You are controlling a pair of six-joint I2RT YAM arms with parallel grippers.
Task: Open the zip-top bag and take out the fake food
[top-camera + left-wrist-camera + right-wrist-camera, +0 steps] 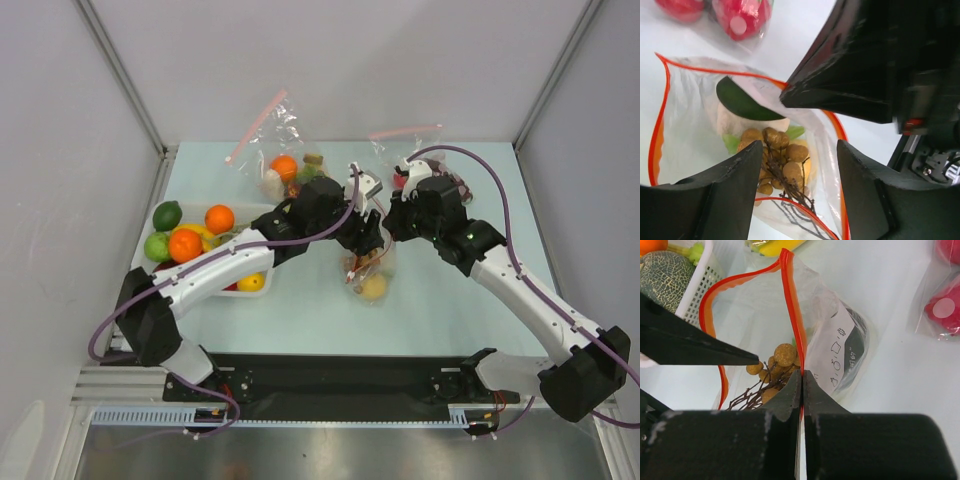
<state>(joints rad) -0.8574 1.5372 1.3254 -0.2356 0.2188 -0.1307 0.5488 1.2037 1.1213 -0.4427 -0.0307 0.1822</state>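
Left arm: reaches from the near-left base across to the middle of the tabletop [450,310], its wrist bent down over the bag's mouth.
Left pincer [800,143]: jaws well apart with nothing gripped. It hangs over the open mouth; whether the fingers touch the plastic cannot be told.
Right arm: comes from the near-right base, elbow raised, wrist angled in to the left.
Right pincer [801,376]: closed tight on the red-orange zip rim [792,305], just beside the white label [836,357].
Zip-top bag [826,315]: mid-tabletop, between the two pincers, with its mouth spread open.
Fake food: all inside the bag. The brown cluster [777,152] lies nearest the mouth, the pale head [732,122] lies deeper, and a yellow fruit [373,288] lies at the near end.
Edges: the white basket [699,292] stands just left of the bag. A pink-zip bag of red toys [740,20] lies close by on the far right, and another with an orange [280,160] on the far left.
Room: the two pincer bodies crowd close together over the bag. Pale tabletop shows on the near side and to the right.
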